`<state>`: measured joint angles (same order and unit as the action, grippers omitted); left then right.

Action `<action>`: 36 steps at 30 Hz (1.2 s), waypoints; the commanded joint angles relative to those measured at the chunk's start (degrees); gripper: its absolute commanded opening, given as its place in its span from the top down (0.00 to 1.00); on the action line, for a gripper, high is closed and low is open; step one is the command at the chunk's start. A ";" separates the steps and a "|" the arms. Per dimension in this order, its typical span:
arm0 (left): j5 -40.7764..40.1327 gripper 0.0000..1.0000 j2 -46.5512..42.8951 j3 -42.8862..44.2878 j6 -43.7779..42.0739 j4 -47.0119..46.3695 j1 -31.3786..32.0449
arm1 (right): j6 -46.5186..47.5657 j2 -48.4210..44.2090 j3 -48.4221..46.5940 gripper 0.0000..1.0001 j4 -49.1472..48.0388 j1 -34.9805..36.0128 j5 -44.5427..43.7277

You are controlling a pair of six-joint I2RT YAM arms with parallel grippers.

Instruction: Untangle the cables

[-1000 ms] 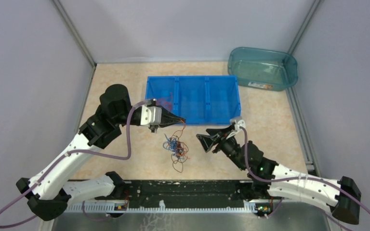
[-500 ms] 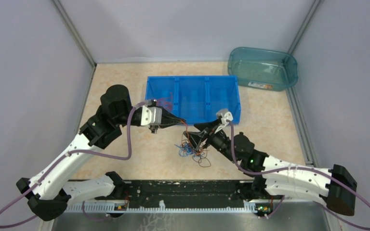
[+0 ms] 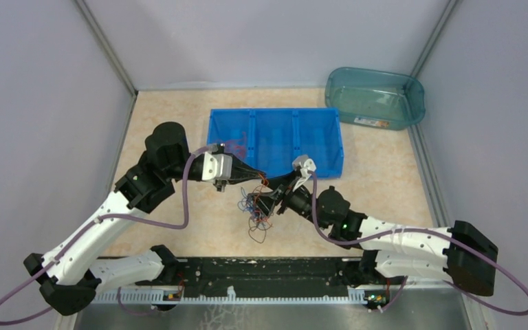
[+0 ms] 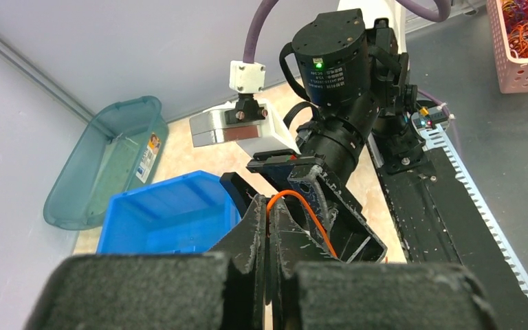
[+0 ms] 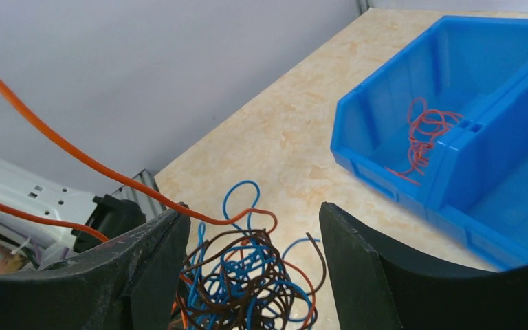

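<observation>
Right wrist view: right gripper (image 5: 247, 265) has wide jaws around the tangle of cables (image 5: 244, 295), toward the near edge of the worktop (image 5: 282, 144). Left gripper (image 4: 268, 227) pinches 1 orange wire (image 4: 307, 212).

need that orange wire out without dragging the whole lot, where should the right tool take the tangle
Probably the dense blue-and-brown core of the tangle, below where the orange wire enters. Come in along the right tool's present line: its open jaws straddle the clump. The left tool pinches that wire, so holding the core should let it draw out.
</observation>
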<state>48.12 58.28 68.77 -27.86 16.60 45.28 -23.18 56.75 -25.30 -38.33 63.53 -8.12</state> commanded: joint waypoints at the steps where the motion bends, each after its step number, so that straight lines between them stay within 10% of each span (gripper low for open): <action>1: 1.33 1.00 -0.86 -0.89 0.53 -2.50 0.34 | -1.42 0.74 -1.71 0.30 -7.16 0.74 2.70; 36: 2.08 1.00 7.30 23.31 2.79 -4.09 0.73 | -3.07 27.10 4.85 0.33 -19.83 3.52 -9.79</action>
<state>50.15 65.67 86.41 -23.51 17.82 45.60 -27.20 82.52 -22.37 -61.28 66.28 -15.49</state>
